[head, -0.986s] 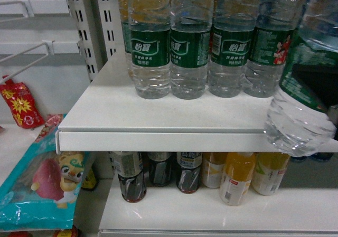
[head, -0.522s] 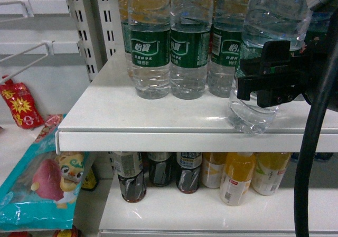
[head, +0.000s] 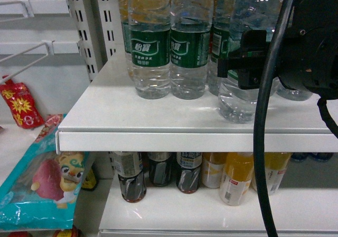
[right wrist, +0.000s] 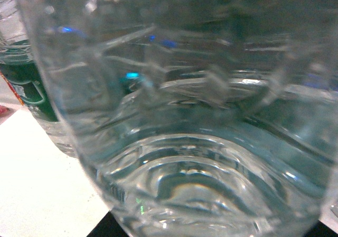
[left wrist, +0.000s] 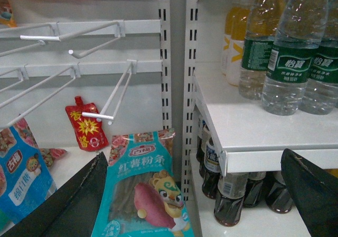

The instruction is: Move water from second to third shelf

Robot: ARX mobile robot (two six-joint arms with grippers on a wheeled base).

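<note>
The right hand (head: 237,68) is pinching the water (head: 245,57) around its middle, black fingers (head: 253,47) pressed against the label zone. The bottle stands roughly upright on the upper shelf (head: 158,121), near the front edge and just in front of the row of stocked bottles (head: 171,41) with green labels. From the head view its base appears to rest on the shelf board, though the arm and cable (head: 266,115) hide part of it, so contact cannot be confirmed. The right wrist view shows the held water (right wrist: 179,142) filling most of the frame, with a neighbouring green-labelled bottle at the left and white shelf below it.

The left hand (left wrist: 190,200) is spread, its two dark fingers at the bottom corners of its own view, holding nothing and hanging well apart from the shelf beside the snack bags (left wrist: 142,189).

Judgement: the step in hand is the placing. The carry looks finished and the bottle is at its destination. The next move calls for confirming the base sits flat, then parting the fingers gently and drawing straight back, so as not to nudge the bottle or its neighbours. The lower shelf holds cola (head: 129,176) and juice (head: 237,176), not concerned here.
</note>
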